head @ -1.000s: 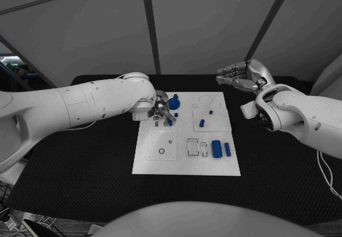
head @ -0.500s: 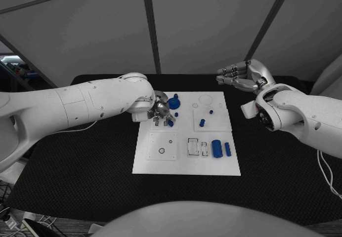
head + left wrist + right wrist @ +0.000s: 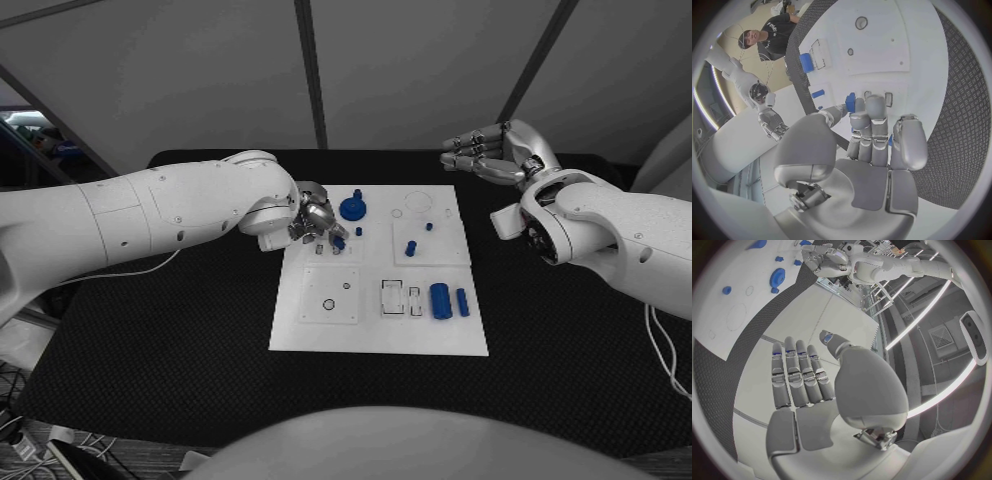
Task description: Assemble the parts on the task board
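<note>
The white task board (image 3: 378,330) lies mid-table. My left hand (image 3: 315,221) hovers over its far left corner and pinches a small blue part (image 3: 336,240) between thumb and finger; in the left wrist view the part (image 3: 851,102) shows at the fingertips above the board (image 3: 886,45). A blue round knob (image 3: 353,209) stands just right of that hand. Small blue pegs (image 3: 411,247) stand in the far right panel. Two blue cylinders (image 3: 438,301) lie at the near right. My right hand (image 3: 490,155) is raised beyond the board's far right corner, fingers apart, holding nothing.
Rectangular slots (image 3: 391,297) and a panel with a small hole (image 3: 329,304) sit on the board's near half. Black table (image 3: 159,340) surrounds the board on all sides. In the right wrist view the knob (image 3: 777,276) and my left hand (image 3: 832,260) appear far off.
My left hand has drawn slightly toward the board's far left corner, carrying the small blue part with it. The right hand has stayed put.
</note>
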Action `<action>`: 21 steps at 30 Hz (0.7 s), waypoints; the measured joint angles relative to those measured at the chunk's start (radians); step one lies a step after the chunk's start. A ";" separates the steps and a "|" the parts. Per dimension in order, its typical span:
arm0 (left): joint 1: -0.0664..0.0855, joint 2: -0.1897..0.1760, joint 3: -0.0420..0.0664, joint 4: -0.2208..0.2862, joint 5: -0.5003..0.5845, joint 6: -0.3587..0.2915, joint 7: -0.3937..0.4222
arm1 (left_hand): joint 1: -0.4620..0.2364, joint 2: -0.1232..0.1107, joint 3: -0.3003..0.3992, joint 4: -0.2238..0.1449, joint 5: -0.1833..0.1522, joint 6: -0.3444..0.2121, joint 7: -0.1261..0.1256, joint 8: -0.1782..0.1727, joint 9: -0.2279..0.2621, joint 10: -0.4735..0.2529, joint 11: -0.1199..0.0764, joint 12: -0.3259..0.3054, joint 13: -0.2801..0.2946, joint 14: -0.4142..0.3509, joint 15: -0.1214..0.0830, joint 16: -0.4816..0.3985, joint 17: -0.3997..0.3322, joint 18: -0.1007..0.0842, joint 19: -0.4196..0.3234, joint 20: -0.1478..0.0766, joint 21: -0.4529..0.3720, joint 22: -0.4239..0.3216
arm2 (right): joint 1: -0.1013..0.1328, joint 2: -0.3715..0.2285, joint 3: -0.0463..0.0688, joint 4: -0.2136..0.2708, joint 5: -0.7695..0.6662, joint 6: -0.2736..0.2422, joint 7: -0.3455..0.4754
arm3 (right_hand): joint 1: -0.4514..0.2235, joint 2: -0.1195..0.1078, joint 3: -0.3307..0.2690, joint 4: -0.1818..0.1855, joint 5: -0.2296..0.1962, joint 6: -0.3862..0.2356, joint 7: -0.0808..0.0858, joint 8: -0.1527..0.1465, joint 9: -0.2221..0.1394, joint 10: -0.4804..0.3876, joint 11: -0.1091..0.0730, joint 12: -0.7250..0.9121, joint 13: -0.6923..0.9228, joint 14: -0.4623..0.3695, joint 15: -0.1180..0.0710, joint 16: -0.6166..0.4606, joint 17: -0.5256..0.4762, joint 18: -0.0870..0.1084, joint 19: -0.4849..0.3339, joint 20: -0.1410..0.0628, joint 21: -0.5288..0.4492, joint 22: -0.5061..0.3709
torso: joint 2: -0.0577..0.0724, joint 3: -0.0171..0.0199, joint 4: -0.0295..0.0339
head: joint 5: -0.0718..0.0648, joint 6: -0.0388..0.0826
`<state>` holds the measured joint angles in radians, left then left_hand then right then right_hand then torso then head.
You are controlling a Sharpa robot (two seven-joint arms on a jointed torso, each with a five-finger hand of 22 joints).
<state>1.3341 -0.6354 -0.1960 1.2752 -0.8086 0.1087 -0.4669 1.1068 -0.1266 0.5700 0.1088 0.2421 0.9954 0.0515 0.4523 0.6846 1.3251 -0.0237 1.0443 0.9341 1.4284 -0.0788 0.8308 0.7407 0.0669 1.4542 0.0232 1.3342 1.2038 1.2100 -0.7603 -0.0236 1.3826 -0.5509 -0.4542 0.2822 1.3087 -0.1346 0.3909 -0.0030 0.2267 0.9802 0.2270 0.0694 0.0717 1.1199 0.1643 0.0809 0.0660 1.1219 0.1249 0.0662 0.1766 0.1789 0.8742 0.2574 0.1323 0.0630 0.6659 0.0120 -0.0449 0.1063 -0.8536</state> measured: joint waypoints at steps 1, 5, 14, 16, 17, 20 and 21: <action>0.000 -0.006 0.000 0.009 0.000 -0.012 0.002 | -0.004 -0.004 0.001 -0.001 0.014 0.003 -0.003 0.005 0.004 0.001 -0.001 -0.007 -0.008 0.002 -0.001 0.000 0.001 0.000 0.000 0.000 0.001 0.002 | 0.000 0.000 0.000 0.000 0.000 0.000 0.000 | -0.001 0.001 0.000 0.000 0.000 0.000 0.000 0.000 0.000 0.000 0.000 0.000 0.000 0.000 0.000 0.000 0.000 0.000 0.000 0.000 0.000 0.000 | 0.000 0.0002 0.0000 | 0.001 0.000; 0.000 -0.027 -0.001 0.044 -0.025 -0.072 0.015 | -0.014 -0.014 0.006 -0.007 0.064 0.007 -0.007 0.006 0.018 0.001 -0.001 -0.023 -0.029 -0.002 -0.005 0.000 0.003 0.000 0.004 -0.004 0.006 0.010 | 0.000 -0.002 0.000 0.001 0.000 0.001 0.000 | -0.002 0.002 0.000 0.000 0.000 0.000 0.000 0.000 0.000 0.000 0.000 0.000 0.000 0.000 0.000 0.000 0.000 0.000 0.000 0.000 0.000 0.000 | 0.000 0.0005 -0.0003 | 0.004 -0.001; -0.035 -0.050 -0.001 0.097 -0.160 -0.205 0.042 | -0.009 -0.029 0.009 -0.004 0.098 0.013 -0.013 0.010 0.028 0.002 -0.001 -0.030 -0.039 0.001 -0.009 0.000 0.005 0.000 0.007 -0.007 0.016 0.025 | 0.000 -0.005 0.000 0.002 0.000 0.001 -0.001 | -0.002 0.002 -0.003 0.003 0.000 -0.003 -0.003 0.000 0.000 0.000 0.000 0.000 0.000 -0.004 0.004 0.000 -0.001 0.000 0.000 0.000 -0.004 0.000 | 0.000 0.0010 -0.0017 | 0.010 0.000; -0.045 -0.052 -0.001 0.106 -0.189 -0.231 0.045 | -0.011 -0.030 0.009 -0.004 0.098 0.014 -0.014 0.010 0.029 0.005 0.002 -0.030 -0.039 0.001 -0.009 0.000 0.005 0.000 0.007 -0.007 0.016 0.027 | 0.000 -0.006 0.000 0.002 -0.001 0.001 -0.001 | -0.002 0.002 -0.003 0.003 0.000 -0.003 -0.003 0.000 0.000 0.000 0.000 0.000 0.000 -0.004 0.004 0.000 -0.001 0.000 0.000 0.000 -0.004 0.000 | 0.000 0.0009 -0.0018 | 0.010 -0.001; -0.050 -0.053 -0.001 0.110 -0.201 -0.241 0.046 | -0.009 -0.032 0.009 -0.004 0.098 0.014 -0.014 0.010 0.029 0.005 0.002 -0.030 -0.039 0.001 -0.009 0.000 0.005 0.000 0.007 -0.007 0.016 0.028 | 0.000 -0.007 0.000 0.002 -0.001 0.001 -0.001 | -0.002 0.002 -0.003 0.003 0.000 -0.003 -0.003 0.000 0.000 0.000 0.000 0.000 0.000 -0.004 0.004 0.000 -0.001 0.000 0.000 0.000 -0.004 0.000 | 0.000 0.0009 -0.0018 | 0.011 -0.002; -0.062 -0.057 -0.002 0.120 -0.231 -0.270 0.046 | -0.009 -0.032 0.009 -0.004 0.103 0.014 -0.014 0.010 0.031 0.005 0.002 -0.030 -0.039 0.001 -0.009 0.000 0.005 0.000 0.007 -0.007 0.016 0.030 | 0.000 -0.008 0.000 0.002 -0.003 0.001 -0.001 | -0.002 0.002 -0.003 0.003 0.000 -0.003 -0.003 0.000 0.000 0.000 0.000 0.000 0.000 -0.004 0.004 0.000 -0.001 0.000 0.000 0.000 -0.004 0.000 | -0.001 0.0009 -0.0025 | 0.012 -0.003; -0.066 -0.059 -0.002 0.122 -0.238 -0.278 0.046 | -0.009 -0.032 0.009 -0.004 0.103 0.014 -0.014 0.010 0.031 0.005 0.002 -0.030 -0.039 0.001 -0.009 0.000 0.005 0.000 0.007 -0.007 0.017 0.030 | 0.000 -0.009 0.000 0.003 -0.003 0.001 -0.001 | -0.002 0.002 -0.003 0.003 0.000 -0.003 -0.003 0.000 0.000 0.000 0.000 0.000 0.000 -0.004 0.004 0.000 -0.001 0.000 0.000 0.000 -0.004 0.000 | -0.001 0.0009 -0.0025 | 0.012 -0.003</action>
<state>1.2682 -0.6942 -0.1976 1.3973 -1.0462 -0.1693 -0.4206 1.0974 -0.1583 0.5795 0.1048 0.3455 1.0098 0.0373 0.4621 0.7156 1.3302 -0.0219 1.0145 0.8954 1.4296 -0.0873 0.8308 0.7457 0.0670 1.4613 0.0162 1.3511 1.2341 1.2099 -0.7695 -0.0237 1.3851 -0.5542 -0.4534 0.2812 1.3065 -0.1325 0.3878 0.0001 0.2266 0.9769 0.2237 0.0694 0.0717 1.1200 0.1643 0.0809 0.0660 1.1182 0.1287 0.0662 0.1756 0.1788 0.8742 0.2574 0.1287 0.0630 0.6654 0.0128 -0.0474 0.1186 -0.8565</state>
